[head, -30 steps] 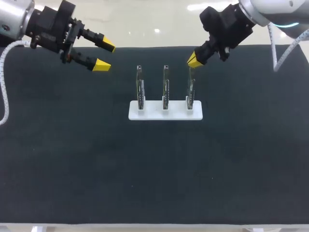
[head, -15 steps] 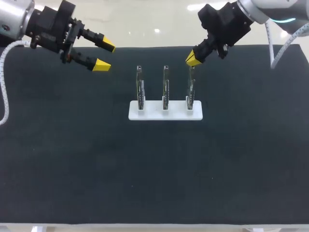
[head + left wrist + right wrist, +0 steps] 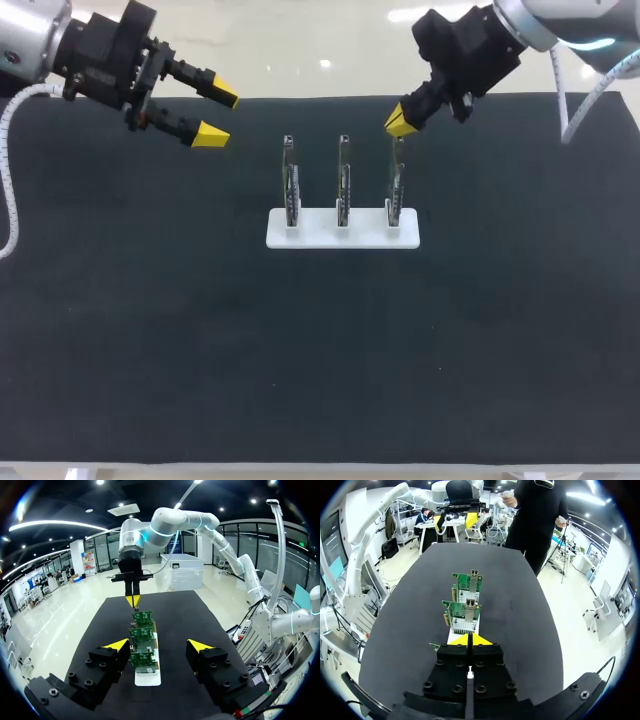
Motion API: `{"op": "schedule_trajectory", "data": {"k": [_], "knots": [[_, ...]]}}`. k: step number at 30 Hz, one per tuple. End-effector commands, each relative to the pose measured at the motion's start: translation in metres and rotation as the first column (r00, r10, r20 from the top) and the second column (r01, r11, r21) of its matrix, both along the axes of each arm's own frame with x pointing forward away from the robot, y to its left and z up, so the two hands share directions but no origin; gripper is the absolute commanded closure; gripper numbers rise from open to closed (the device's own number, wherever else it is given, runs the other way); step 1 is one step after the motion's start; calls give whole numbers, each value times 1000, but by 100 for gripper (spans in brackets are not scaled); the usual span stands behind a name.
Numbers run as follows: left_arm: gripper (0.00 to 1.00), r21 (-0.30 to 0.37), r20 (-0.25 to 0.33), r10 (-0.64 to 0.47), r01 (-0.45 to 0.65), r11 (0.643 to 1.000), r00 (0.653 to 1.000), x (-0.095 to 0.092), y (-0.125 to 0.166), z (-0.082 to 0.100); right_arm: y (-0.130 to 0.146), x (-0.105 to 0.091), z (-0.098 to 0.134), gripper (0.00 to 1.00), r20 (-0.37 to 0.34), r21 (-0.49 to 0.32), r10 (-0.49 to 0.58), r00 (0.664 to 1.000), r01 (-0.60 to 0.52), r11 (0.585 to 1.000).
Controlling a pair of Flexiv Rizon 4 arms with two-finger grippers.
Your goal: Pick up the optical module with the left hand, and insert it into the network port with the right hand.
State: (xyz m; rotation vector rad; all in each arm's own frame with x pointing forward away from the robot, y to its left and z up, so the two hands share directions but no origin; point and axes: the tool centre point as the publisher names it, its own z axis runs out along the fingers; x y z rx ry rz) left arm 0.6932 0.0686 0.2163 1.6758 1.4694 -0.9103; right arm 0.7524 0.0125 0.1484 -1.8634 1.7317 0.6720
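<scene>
Three green circuit boards stand upright in a white base [image 3: 316,236] at mid-table: the left board [image 3: 290,186], the middle board [image 3: 343,186] and the right board [image 3: 396,186]. Each carries a metal network port [image 3: 470,584] near its top. No separate optical module shows in any view. My right gripper [image 3: 400,124] is shut with nothing seen between its tips, just above the right board's top edge. My left gripper [image 3: 216,116] is open and empty, up and to the left of the boards. In the left wrist view the boards [image 3: 142,645] line up ahead between its fingers [image 3: 116,644].
A dark mat [image 3: 300,350] covers the whole table, with wide bare room in front of and beside the white base. In the right wrist view the middle board [image 3: 464,616] stands right ahead of the shut tips [image 3: 469,639].
My right gripper has shifted slightly up and to the left over the right board, then stopped. The left arm has not moved.
</scene>
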Motion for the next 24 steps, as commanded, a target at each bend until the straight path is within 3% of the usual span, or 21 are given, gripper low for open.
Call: {"op": "schedule_trajectory", "data": {"k": [1,12,24], "knots": [[0,4,-1,1,-1,1000,1000,0,-1,0,0,3,2,100,4,-10,2,1000,-2,1000],[0,4,-1,1,-1,1000,1000,0,-1,0,-22,-1,37,100,19,-15,4,1000,-4,1000],[0,4,-1,1,-1,1000,1000,0,-1,0,-68,-17,80,100,15,5,-2,1000,2,1000]]}}
